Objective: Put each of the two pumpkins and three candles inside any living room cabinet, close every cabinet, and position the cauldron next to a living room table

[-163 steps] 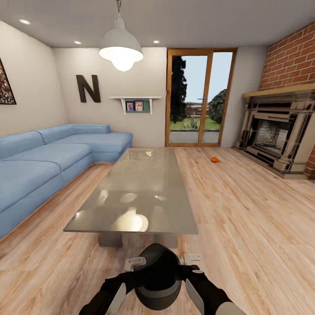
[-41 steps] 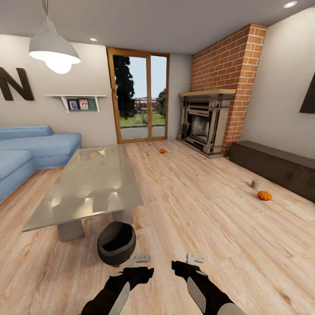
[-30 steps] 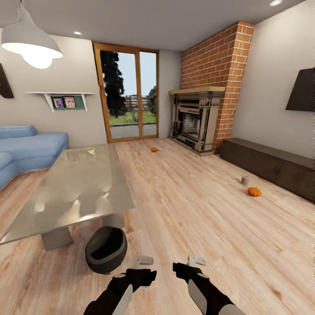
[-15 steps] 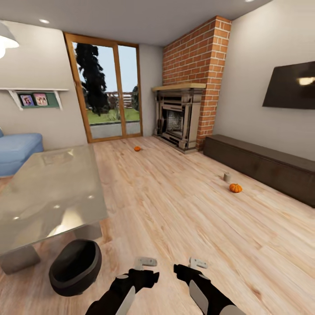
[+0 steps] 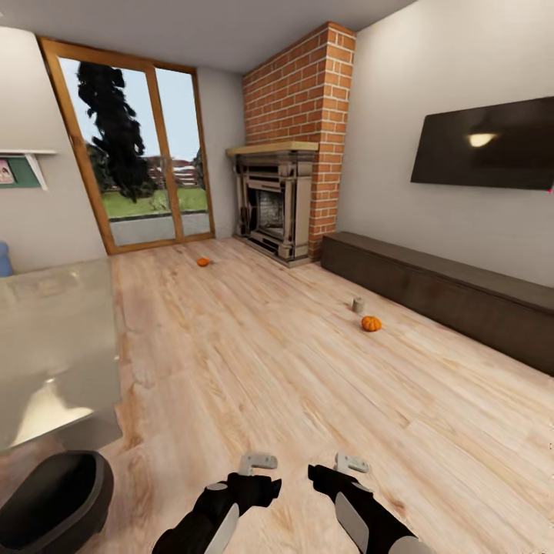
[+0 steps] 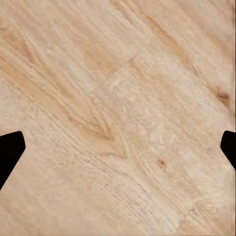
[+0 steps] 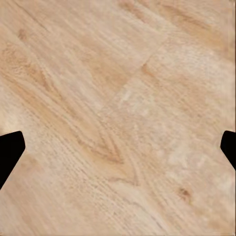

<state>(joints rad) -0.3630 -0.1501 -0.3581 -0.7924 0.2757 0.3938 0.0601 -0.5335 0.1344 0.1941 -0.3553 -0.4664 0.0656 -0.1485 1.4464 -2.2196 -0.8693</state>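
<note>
One orange pumpkin (image 5: 372,324) lies on the wood floor in front of the long dark cabinet (image 5: 438,292), whose fronts are shut. A pale candle (image 5: 358,305) stands just behind that pumpkin. A second pumpkin (image 5: 202,261) sits far off, near the glass door. The black cauldron (image 5: 54,504) rests on the floor at the lower left, beside the corner of the grey-topped table (image 5: 46,346). My left gripper (image 5: 258,462) (image 6: 118,147) and right gripper (image 5: 350,463) (image 7: 118,147) hang low and open over bare floor, holding nothing.
A brick fireplace (image 5: 273,204) stands at the back, beside a glass patio door (image 5: 131,185). On the right wall, above the cabinet, hangs a dark TV (image 5: 485,146). Wide wood floor (image 5: 269,369) stretches between me and the cabinet.
The whole view has swung to the right: table and cauldron slid to the left edge, the cabinet and TV came in. The cauldron, earlier between my grippers, now lies by the table.
</note>
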